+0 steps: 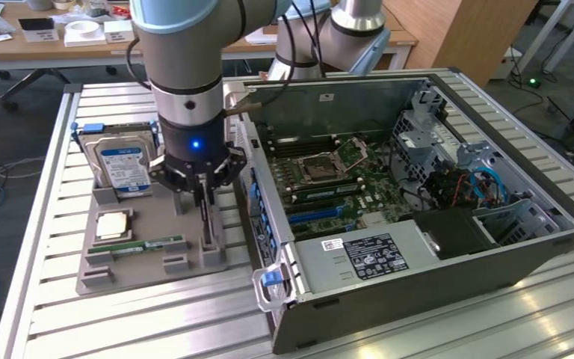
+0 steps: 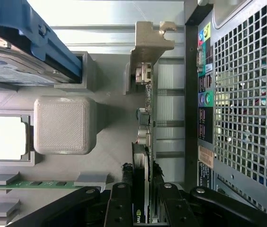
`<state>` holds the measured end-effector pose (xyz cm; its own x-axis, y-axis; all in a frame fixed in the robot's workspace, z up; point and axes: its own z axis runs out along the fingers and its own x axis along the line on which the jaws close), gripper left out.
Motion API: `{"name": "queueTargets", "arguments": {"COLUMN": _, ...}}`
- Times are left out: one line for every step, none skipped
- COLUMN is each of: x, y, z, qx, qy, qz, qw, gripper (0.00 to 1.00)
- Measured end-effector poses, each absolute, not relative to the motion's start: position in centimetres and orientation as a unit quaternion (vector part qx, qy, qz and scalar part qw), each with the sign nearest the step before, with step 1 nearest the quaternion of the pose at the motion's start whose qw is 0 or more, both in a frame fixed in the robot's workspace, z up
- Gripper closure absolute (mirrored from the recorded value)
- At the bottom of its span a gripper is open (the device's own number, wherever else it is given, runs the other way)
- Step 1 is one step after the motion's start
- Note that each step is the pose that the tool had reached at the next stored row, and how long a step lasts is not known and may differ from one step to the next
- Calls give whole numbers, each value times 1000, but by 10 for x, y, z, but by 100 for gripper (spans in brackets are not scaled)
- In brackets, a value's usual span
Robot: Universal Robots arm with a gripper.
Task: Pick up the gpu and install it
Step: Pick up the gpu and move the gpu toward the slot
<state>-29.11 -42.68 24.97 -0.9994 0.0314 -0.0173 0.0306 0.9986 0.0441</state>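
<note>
Wrist view gives us the gpu [image 2: 142, 158] edge-on, w/ its metal bracket [image 2: 148, 40] at the end away from the end effector [image 2: 142, 184]. The two black fingers [image 2: 124, 201] sit one on each side of the card, pads pressed to its faces, so we read the end effector as clenched on the gpu. Same view gives the PC case's [image 2: 246, 118] perforated rear grille and coloured ports, just beside the card.

Ext. view adds the arm [image 1: 182, 52] coming straight down onto a grey tray [image 1: 107, 265] on the slatted bench [image 1: 117, 321], and the case lying open w/ its motherboard [image 1: 332, 172] facing up. Clock directions here: 12 = away from the camera. Tray is at 9 o'clock of the case, close by. On it: hard drive [image 1: 122, 166] approx. 10 o'clock of the end effector, CPU [image 1: 114, 223] approx. 8, RAM stick [image 1: 152, 244] approx. 7.

Hard to make out: in the ext. view the end effector covers most of the card, and we can't tell if its lower edge sits in the tray slot or is clear of it. Wrist view cuts the fingers off at their bases, and the board's faces can't be read edge-on.

Gpu stands upright on a long edge. Long axis runs 12–6, parallel to the case's side wall, w/ the bracket end pointing to 12, the hard-drive end of the tray.
</note>
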Motion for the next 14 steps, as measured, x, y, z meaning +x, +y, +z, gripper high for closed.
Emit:
{"name": "queueTargets", "arguments": {"x": -291, "y": -427, "z": 252, "qx": 16, "qy": 1000, "qz": 22, "qw": 9, "gripper": 74}}
{"name": "queueTargets", "arguments": {"x": -291, "y": -427, "z": 254, "qx": 16, "qy": 1000, "qz": 22, "qw": 9, "gripper": 74}}
{"name": "queueTargets", "arguments": {"x": -291, "y": -427, "z": 257, "qx": 15, "qy": 1000, "qz": 22, "qw": 9, "gripper": 74}}
{"name": "queueTargets", "arguments": {"x": -291, "y": -427, "z": 259, "qx": 16, "qy": 1000, "qz": 22, "qw": 9, "gripper": 74}}
{"name": "queueTargets", "arguments": {"x": -291, "y": -427, "z": 262, "qx": 16, "qy": 1000, "qz": 22, "qw": 9, "gripper": 74}}
{"name": "queueTargets", "arguments": {"x": -291, "y": -427, "z": 264, "qx": 16, "qy": 1000, "qz": 22, "qw": 9, "gripper": 74}}
{"name": "queueTargets", "arguments": {"x": -291, "y": -427, "z": 267, "qx": 15, "qy": 1000, "qz": 22, "qw": 9, "gripper": 74}}
{"name": "queueTargets", "arguments": {"x": -291, "y": -427, "z": 270, "qx": 15, "qy": 1000, "qz": 22, "qw": 9, "gripper": 74}}
{"name": "queueTargets", "arguments": {"x": -291, "y": -427, "z": 272, "qx": 15, "qy": 1000, "qz": 22, "qw": 9, "gripper": 74}}
{"name": "queueTargets", "arguments": {"x": -291, "y": -427, "z": 275, "qx": 16, "qy": 1000, "qz": 22, "qw": 9, "gripper": 74}}
{"name": "queueTargets", "arguments": {"x": -291, "y": -427, "z": 278, "qx": 16, "qy": 1000, "qz": 22, "qw": 9, "gripper": 74}}
{"name": "queueTargets", "arguments": {"x": -291, "y": -427, "z": 280, "qx": 15, "qy": 1000, "qz": 22, "qw": 9, "gripper": 74}}
{"name": "queueTargets", "arguments": {"x": -291, "y": -427, "z": 283, "qx": 15, "qy": 1000, "qz": 22, "qw": 9, "gripper": 74}}
{"name": "queueTargets", "arguments": {"x": -291, "y": -427, "z": 285, "qx": 16, "qy": 1000, "qz": 22, "qw": 9, "gripper": 74}}
